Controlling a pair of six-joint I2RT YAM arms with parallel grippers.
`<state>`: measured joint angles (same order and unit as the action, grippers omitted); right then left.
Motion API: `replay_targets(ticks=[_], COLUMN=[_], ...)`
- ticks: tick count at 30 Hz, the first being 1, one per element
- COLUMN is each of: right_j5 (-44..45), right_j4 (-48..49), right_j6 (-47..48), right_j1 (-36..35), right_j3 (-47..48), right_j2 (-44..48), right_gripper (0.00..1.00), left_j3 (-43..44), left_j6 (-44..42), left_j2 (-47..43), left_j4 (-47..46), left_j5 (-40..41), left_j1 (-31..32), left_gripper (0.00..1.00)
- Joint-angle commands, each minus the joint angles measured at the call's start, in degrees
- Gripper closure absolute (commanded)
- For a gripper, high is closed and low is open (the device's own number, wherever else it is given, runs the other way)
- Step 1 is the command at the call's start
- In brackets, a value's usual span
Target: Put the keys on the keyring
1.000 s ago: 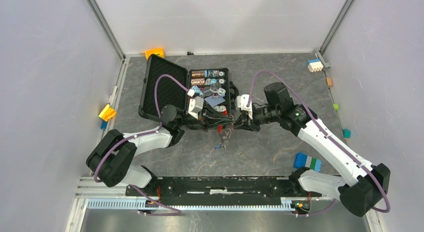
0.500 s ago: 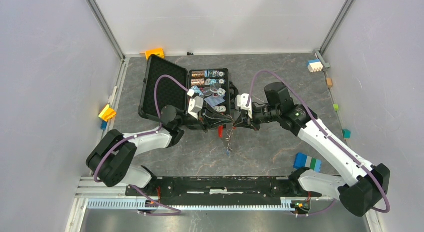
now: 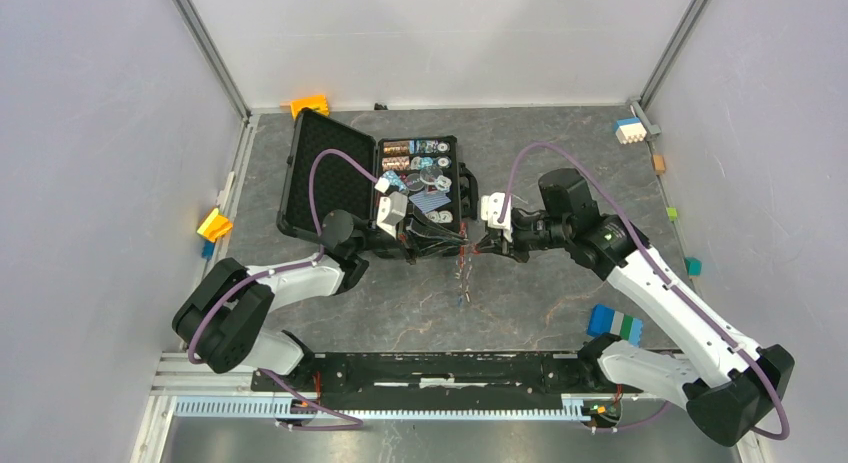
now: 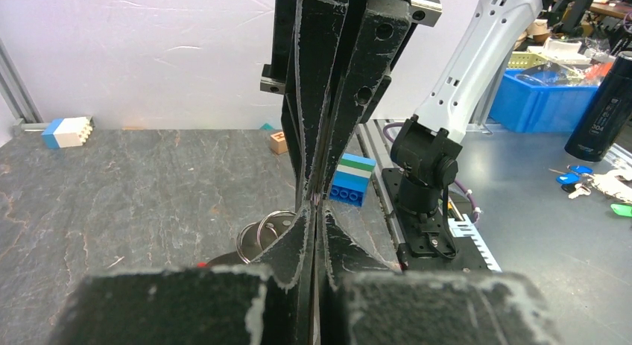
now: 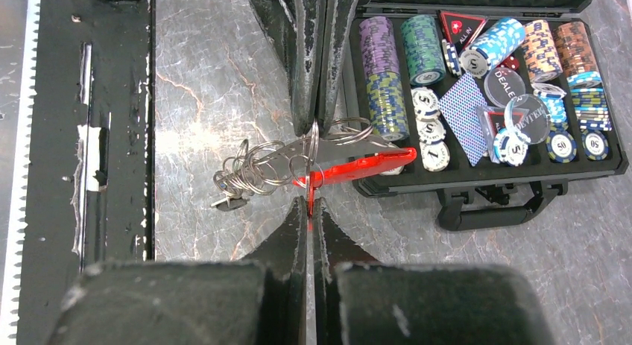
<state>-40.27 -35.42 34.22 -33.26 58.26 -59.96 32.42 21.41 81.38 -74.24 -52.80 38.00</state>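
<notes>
Left gripper (image 4: pixel 314 214) clamps thin silvery metal keyring (image 5: pixel 261 170) with long red tag (image 5: pixel 361 166), hanging beside black poker-chip case (image 5: pixel 484 187). Right gripper (image 5: pixel 309 211) pinches red sliver, probably small red-headed key (image 5: pixel 309 200). Risk: 2 opposed pulls twist ring, key slips out.

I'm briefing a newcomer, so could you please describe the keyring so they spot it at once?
Find the open black case of chips. Just in front of it two pairs of jaws meet, pinching the keyring between them. Its long bright-red tag and dangling silvery rings set it apart from the round chips behind.
</notes>
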Motion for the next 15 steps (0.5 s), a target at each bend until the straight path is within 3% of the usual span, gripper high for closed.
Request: replay_targets(ticks=[1, 15], right_j5=[0.6, 0.5], right_j4=[-1.7, -4.0], right_j6=[1.6, 1.2], right_j1=[0.1, 0.0], right_j3=[2.5, 7.5], right_j2=[0.8, -2.1], right_gripper=[1.0, 1.0], left_j3=[0.2, 0.9], left_j6=[-1.8, -5.8], left_j2=[-0.3, -0.5], left_j4=[-2.2, 2.8], left_j5=[0.0, -2.9], left_j1=[0.2, 0.3], left_gripper=[0.98, 0.98])
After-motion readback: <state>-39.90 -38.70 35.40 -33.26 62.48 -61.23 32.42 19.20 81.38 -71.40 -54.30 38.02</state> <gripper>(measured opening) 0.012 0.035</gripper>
